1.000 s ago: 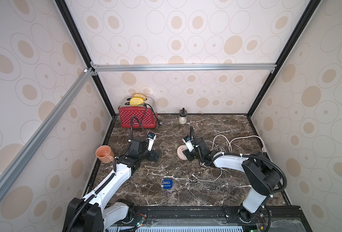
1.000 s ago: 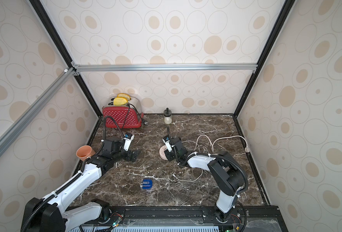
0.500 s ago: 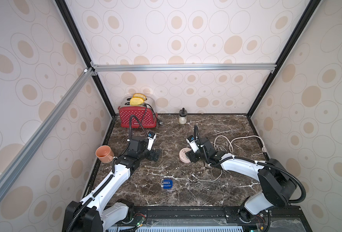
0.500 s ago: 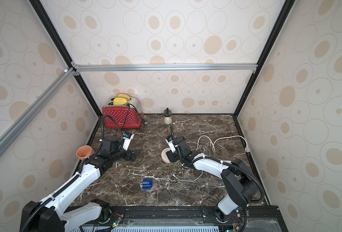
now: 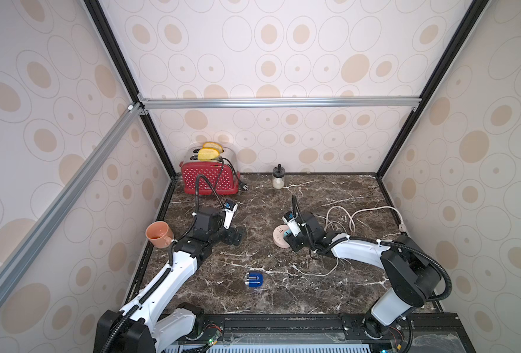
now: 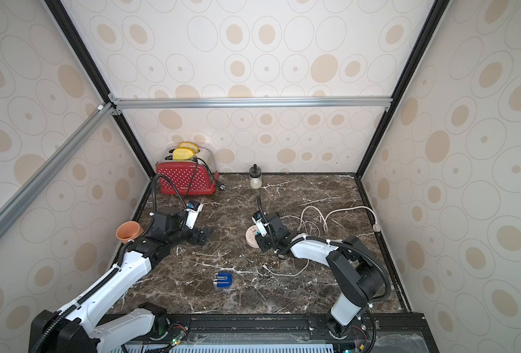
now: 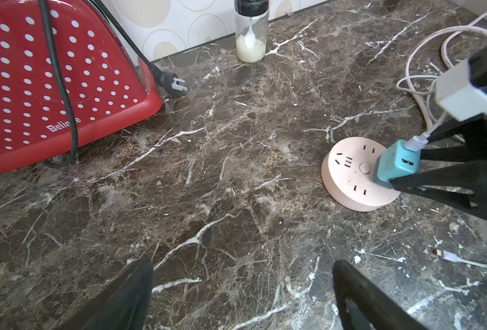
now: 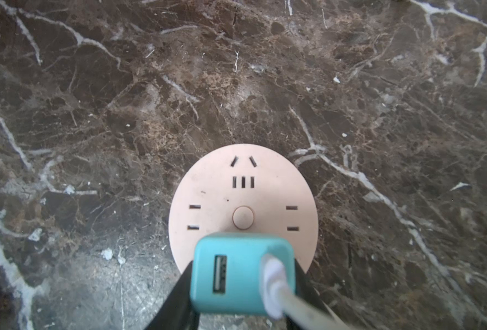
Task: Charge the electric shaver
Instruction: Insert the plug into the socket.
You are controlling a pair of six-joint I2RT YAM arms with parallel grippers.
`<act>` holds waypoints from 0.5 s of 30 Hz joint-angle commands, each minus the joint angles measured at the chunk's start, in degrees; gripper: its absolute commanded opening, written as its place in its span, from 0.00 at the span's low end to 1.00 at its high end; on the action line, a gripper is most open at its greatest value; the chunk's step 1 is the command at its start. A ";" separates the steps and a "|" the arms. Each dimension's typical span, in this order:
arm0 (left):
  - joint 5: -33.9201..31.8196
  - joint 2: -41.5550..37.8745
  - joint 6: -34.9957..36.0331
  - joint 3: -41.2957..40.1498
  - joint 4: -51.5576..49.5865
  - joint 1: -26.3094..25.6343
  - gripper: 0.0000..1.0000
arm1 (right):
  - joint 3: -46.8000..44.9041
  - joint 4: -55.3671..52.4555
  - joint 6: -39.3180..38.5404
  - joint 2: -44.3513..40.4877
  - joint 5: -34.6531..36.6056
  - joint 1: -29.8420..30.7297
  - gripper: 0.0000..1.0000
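The electric shaver [image 5: 254, 280] lies flat on the marble table [image 5: 329, 299], left of centre and toward the near edge, short of the black rail there, with bare marble on every side of it. The left gripper [image 5: 238, 237] is released, its jaws spread wide and holding nothing. It sits low over the table, farther back than the shaver and slightly to its left, well apart from it. The left wrist view shows its two fingers [image 7: 116, 300] framing a broad stretch of bare stone. The right gripper [image 8: 243, 270] is clenched on the teal plug adapter [image 7: 396, 163], with a finger pressed to each side. The adapter stands on the right-hand rim of the round pink power strip [image 5: 279, 238]; whether its prongs are seated cannot be told. A white cable [image 8: 276, 283] leaves the adapter's top face, the power strip's thicker cord loops across the right half of the table toward the right wall, and a thin strand curves along the near side between the right arm and the shaver. Along the far wall stand a red toaster [image 5: 208, 180] in the left corner and a small jar [image 5: 278, 180] near the middle. An orange cup [image 5: 159, 234] sits at the left edge, just beside the left arm.
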 commanded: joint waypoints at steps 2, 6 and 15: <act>-0.31 -0.02 0.73 1.36 -1.29 0.35 0.99 | 0.03 0.68 -0.02 1.79 -0.38 0.02 0.28; -0.32 0.21 0.84 1.47 -1.36 0.34 0.99 | 0.50 0.28 -0.23 2.13 -1.10 -0.01 0.29; -0.05 0.80 0.84 1.49 -1.14 0.40 0.99 | 1.13 0.69 0.04 1.25 0.24 -0.02 0.61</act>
